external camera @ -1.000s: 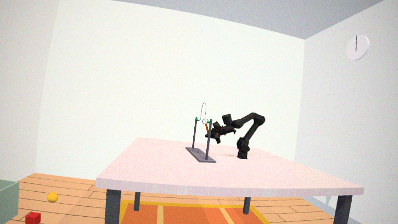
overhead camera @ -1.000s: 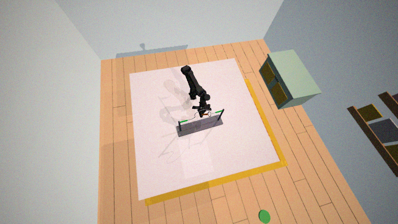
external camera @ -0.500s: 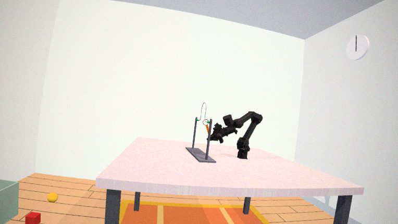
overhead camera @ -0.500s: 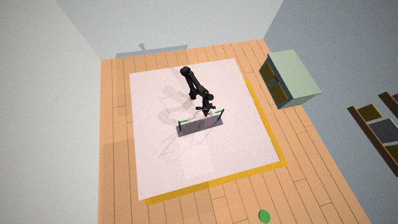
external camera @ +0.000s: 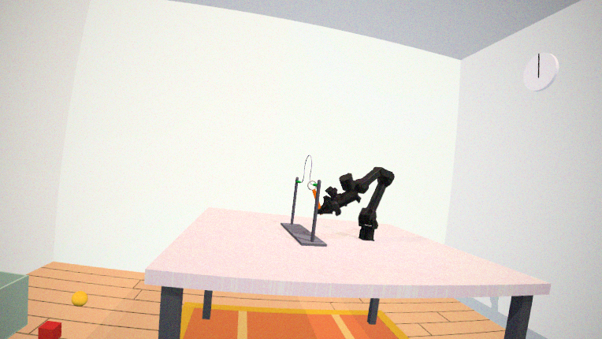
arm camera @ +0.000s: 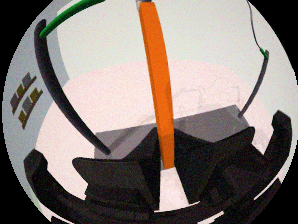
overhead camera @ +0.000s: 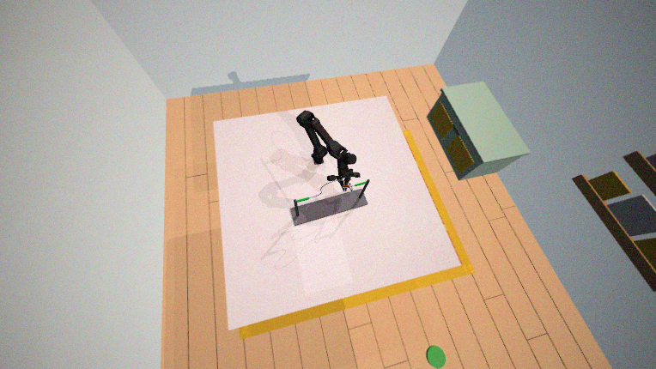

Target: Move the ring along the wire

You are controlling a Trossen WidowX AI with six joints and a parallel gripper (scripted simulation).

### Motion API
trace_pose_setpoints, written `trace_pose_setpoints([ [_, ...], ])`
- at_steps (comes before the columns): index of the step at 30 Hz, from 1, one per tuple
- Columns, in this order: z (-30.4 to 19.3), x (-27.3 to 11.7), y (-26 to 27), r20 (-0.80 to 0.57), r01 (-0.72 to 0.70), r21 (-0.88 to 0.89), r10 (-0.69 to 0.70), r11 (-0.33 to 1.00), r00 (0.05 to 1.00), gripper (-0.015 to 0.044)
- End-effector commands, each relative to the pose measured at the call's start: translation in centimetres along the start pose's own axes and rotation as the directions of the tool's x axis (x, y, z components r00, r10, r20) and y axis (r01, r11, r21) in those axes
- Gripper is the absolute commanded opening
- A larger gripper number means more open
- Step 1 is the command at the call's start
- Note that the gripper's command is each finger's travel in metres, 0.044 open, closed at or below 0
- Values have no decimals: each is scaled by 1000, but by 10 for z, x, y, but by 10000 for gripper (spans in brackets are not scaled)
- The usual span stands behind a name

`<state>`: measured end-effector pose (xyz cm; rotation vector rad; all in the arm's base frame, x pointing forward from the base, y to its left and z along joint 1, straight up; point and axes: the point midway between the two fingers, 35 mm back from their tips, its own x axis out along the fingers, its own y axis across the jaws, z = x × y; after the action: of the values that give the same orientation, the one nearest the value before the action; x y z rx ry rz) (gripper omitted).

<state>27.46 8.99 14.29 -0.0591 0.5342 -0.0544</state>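
My gripper (overhead camera: 345,188) (external camera: 321,210) (arm camera: 161,130) is shut on the lower end of the orange handle (external camera: 316,199) (arm camera: 158,75), which hangs down from the ring. The ring (external camera: 307,185) is around the wire, at or just beside the inner end of the green part (overhead camera: 361,184) (external camera: 315,184) (arm camera: 70,16) at one post (overhead camera: 363,189) (external camera: 315,214) (arm camera: 56,95). Whether it touches the wire is too small to tell; the wrist view cuts it off. The other green part (overhead camera: 302,199) (external camera: 299,181) is at the far post (overhead camera: 296,208) (external camera: 294,202) (arm camera: 256,87).
The thin grey wire (external camera: 310,168) rises in a tall bend between the green parts. The dark base (overhead camera: 321,210) (external camera: 301,232) (arm camera: 120,140) joins both posts on the pale table (overhead camera: 390,238) (external camera: 252,256). The nearer post stands close to the gripper. A cabinet (overhead camera: 486,124) is beyond the table.
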Motion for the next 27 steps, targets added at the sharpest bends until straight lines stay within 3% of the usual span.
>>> trace_pose_setpoints([
  [1, 3, -1, 7, 5, -7, 22, 7, 1000, 1000, -150],
  [27, 3, -5, 34, 12, -15, 32, 14, 999, 1000, -150],
])
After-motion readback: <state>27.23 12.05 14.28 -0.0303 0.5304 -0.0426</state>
